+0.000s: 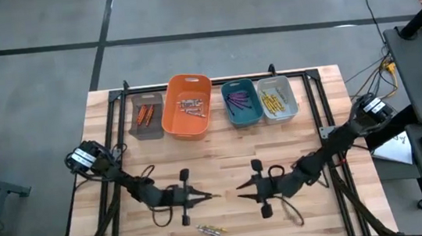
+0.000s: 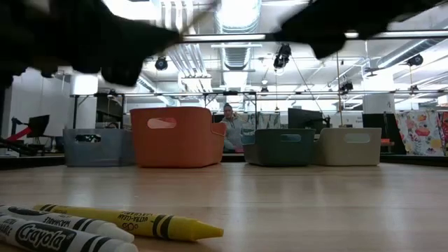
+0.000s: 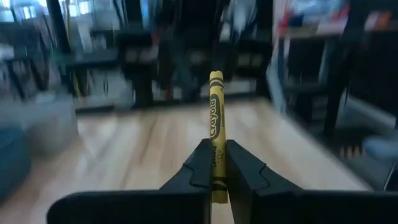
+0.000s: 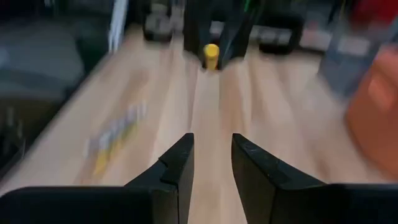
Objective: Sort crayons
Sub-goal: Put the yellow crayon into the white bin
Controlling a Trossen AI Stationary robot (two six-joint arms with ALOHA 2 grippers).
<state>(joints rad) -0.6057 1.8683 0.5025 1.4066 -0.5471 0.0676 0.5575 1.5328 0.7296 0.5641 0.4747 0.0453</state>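
Note:
My left gripper point(image 1: 202, 197) is shut on a yellow crayon point(image 3: 216, 112), which sticks out past its fingertips toward the table's right side. Facing it a short way off is my right gripper point(image 1: 240, 187), open with nothing between its fingers point(image 4: 180, 155). The right wrist view shows the crayon's end point(image 4: 211, 55) head on. A few loose crayons point(image 1: 211, 229) lie flat near the table's front edge. In the low view these are a yellow one point(image 2: 140, 224) and white ones point(image 2: 56, 231). My left gripper pinches the yellow crayon's rear part point(image 3: 217, 171) between its two fingers. The fingers are level and point toward the table's right side, with the crayon lying along them. Most of the crayon sticks out beyond the fingertips, level and clear of the table.
Several bins stand in a row along the far edge. A brown one point(image 1: 146, 115) holds orange crayons, an orange one point(image 1: 189, 124) greyish ones, a teal one point(image 1: 241, 101) purple ones, and a pale grey one point(image 1: 277, 98) yellow ones. Bare wood lies between the bins and the grippers.

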